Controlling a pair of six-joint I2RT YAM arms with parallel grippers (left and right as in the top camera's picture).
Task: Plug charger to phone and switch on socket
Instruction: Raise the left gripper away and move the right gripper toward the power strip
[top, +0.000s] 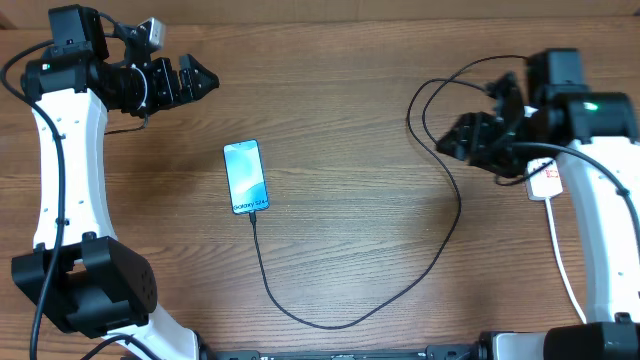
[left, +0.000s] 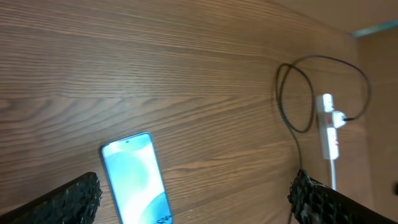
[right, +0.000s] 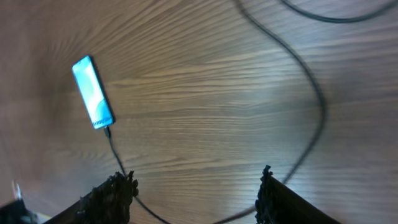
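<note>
The charger is seated in the phone mid-tabletop, so my left pincer hangs clear, spread and empty. My right pincer, likewise spread and empty, hovers near the socket, I judge for its switch.

1x phone, 1x charger, 1x socket, 2x robot arms

Open tabletop far and left of the phone; near and right, crossed by the charger cable looping toward the socket.
</note>
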